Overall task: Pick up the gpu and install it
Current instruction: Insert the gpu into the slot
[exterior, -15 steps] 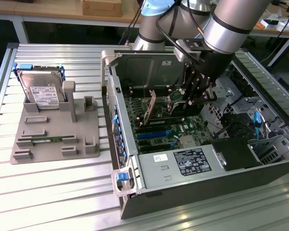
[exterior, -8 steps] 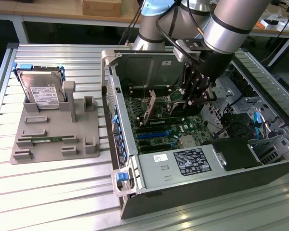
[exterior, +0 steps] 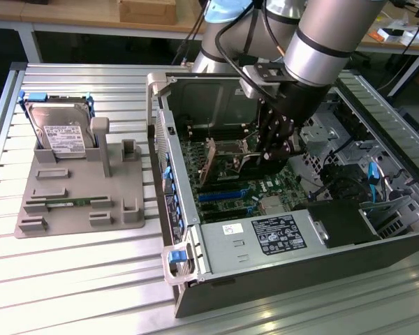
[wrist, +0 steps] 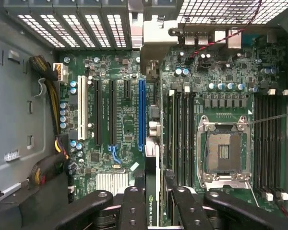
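Clamped edge-on between the claw's (wrist: pixel 153 203) black fingers (wrist: pixel 132 206), the gpu (wrist: pixel 152 143) hangs upright over the motherboard (wrist: pixel 120 124) inside the open computer case (exterior: pixel 185 209), just beside the long blue slot (wrist: pixel 142 112), its silvery bracket toward the case's rear grille.

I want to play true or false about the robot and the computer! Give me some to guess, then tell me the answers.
1. The gripper is holding the gpu inside the open computer case. True.
2. The hard drive is inside the computer case. False: it stands on the grey holder on the table, at the exterior view's left.
3. The computer case has its side cover on. False: it is open, and the green board shows.
4. The board has a blue slot. True.
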`<state>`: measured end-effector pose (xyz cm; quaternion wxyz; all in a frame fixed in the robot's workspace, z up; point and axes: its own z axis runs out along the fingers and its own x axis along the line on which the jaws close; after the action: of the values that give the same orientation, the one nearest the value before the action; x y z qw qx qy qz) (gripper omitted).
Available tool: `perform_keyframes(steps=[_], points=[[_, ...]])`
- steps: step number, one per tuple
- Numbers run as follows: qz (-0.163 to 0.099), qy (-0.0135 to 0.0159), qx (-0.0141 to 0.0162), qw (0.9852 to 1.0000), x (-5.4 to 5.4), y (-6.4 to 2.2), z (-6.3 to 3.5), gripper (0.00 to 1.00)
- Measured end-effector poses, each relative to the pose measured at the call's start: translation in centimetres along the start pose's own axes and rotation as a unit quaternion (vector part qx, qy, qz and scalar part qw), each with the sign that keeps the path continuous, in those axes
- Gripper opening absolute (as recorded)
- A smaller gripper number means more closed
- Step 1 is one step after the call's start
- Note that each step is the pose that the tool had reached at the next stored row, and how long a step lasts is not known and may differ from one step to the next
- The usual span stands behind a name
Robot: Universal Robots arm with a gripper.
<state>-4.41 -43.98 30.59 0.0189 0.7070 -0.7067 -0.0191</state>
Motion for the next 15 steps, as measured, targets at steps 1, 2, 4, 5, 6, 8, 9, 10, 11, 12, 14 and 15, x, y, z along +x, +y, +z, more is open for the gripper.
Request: perform_keyframes(steps=[1,2,4,5,6,8,9,10,11,12,14,15], points=[[0.000,-0.0001,0.0000,1.0000,0.0,0.29,0.16,0.26],[0.000,-0.0001,0.0000,1.0000,0.0,0.42,0.30,0.26],[0.000,-0.0001,0.0000,1.0000,0.2,0.95,0.65,0.26],[0.000,-0.0001,0.0000,1.0000,0.2,1.12,0.75,0.26],[0.000,-0.0002,0.0000,1.0000,0.2,1.16,0.79,0.26],[-0.001,-0.0001,0.0000,1.0000,0.5,1.50,1.07,0.26],[-0.001,-0.0002,0.0000,1.0000,0.7,1.65,1.19,0.26],[-0.001,-0.0001,0.0000,1.0000,0.7,1.79,1.28,0.26],[-0.002,-0.0001,0.0000,1.0000,0.7,2.03,1.41,0.26],[-0.002,-0.0001,0.0000,1.0000,0.7,2.07,1.52,0.26],[-0.002,0.0001,-0.0001,1.0000,0.7,2.09,1.58,0.26],[-0.002,-0.0001,0.0000,1.0000,0.7,2.09,1.60,0.26]])
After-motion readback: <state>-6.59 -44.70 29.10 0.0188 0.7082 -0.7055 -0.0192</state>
